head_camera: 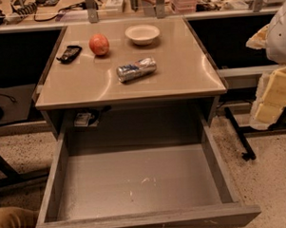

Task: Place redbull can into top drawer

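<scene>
The redbull can (136,69) lies on its side near the middle of the tan tabletop (179,81); it is silver with blue patches. The top drawer (136,182) is pulled out wide below the tabletop, and its scuffed grey bottom holds nothing. My right gripper is in view, open and away from the can, so nothing holds the can.
An orange-red fruit (99,44), a white bowl (142,34) and a black object (69,53) sit at the back of the tabletop. The pale fingers of my right gripper are at the right. A tan shape (10,221) is at bottom left.
</scene>
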